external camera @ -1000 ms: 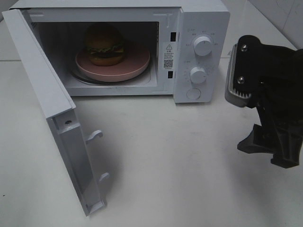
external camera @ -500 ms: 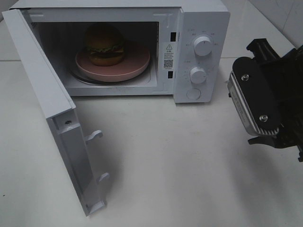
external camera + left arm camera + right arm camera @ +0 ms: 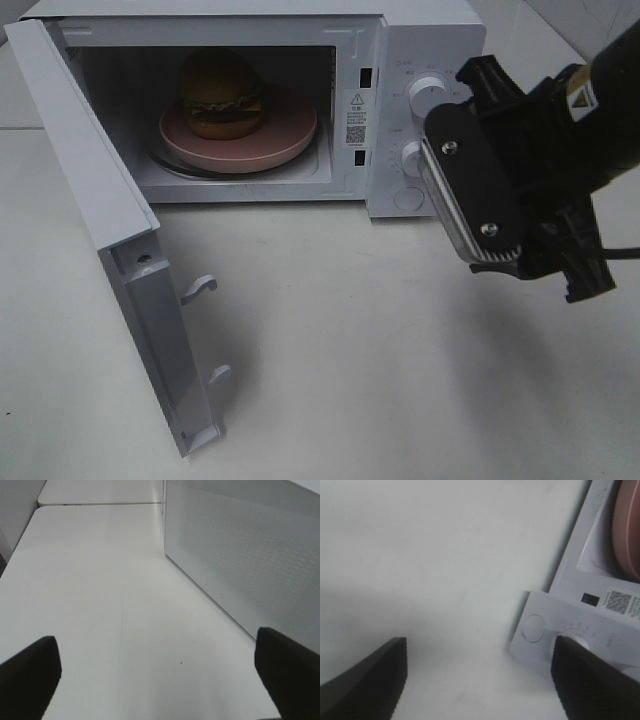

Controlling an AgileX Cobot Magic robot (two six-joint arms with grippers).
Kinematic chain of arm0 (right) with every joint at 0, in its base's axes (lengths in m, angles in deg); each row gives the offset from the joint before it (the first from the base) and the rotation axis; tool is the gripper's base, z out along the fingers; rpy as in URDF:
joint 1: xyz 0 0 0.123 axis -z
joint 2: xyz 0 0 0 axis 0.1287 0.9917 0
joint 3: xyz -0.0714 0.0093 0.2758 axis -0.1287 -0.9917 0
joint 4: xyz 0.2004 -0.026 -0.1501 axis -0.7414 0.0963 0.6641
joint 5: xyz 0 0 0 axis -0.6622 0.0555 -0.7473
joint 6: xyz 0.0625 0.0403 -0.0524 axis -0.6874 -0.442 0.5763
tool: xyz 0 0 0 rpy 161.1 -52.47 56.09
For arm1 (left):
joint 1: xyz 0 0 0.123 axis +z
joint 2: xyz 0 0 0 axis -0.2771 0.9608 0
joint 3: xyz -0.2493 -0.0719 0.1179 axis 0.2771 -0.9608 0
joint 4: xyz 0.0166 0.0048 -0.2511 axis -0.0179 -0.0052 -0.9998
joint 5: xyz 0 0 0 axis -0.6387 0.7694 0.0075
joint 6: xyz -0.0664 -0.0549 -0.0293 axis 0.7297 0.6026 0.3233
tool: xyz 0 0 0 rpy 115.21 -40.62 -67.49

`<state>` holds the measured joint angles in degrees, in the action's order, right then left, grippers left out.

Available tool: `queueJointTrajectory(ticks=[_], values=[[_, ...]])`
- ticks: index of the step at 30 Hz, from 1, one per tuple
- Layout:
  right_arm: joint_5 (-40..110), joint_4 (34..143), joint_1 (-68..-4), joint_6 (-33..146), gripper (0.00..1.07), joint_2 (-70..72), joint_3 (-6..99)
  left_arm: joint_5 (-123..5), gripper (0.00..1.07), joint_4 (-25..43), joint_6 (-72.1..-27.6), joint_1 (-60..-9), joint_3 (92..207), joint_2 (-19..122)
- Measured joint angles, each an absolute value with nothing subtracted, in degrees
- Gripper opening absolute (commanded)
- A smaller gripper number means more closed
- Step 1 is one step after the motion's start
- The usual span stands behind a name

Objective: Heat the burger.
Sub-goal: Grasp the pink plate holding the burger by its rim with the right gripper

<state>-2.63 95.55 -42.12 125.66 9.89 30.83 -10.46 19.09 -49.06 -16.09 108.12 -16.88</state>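
Black right claw (image 3: 479,680) half-hides lower dial (image 3: 409,156).

Soft, even light falls from above. The door (image 3: 90,180) throws a faint shadow on the table (image 3: 380,340); the burger (image 3: 220,92) sits in dimness (the right wrist view is blurry).

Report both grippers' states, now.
Left gripper: open, holding nothing.
Right gripper: open, holding nothing, near the microwave control panel.
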Motion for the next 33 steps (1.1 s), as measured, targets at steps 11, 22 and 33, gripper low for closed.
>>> queueJointTrajectory(ticks=[11,22,33], values=[[0.64,96.87,-46.01,125.60,0.77,19.80,40.80,-10.46,1.00,19.09,-49.06,-16.09,108.12,-16.88],[2.35,96.87,-46.76,119.99,0.90,30.46,49.80,-10.46,1.00,19.09,-49.06,-16.09,108.12,-16.88],[6.82,96.92,-46.76,119.82,0.89,38.82,56.50,-10.46,1.00,19.09,-49.06,-16.09,108.12,-16.88]])
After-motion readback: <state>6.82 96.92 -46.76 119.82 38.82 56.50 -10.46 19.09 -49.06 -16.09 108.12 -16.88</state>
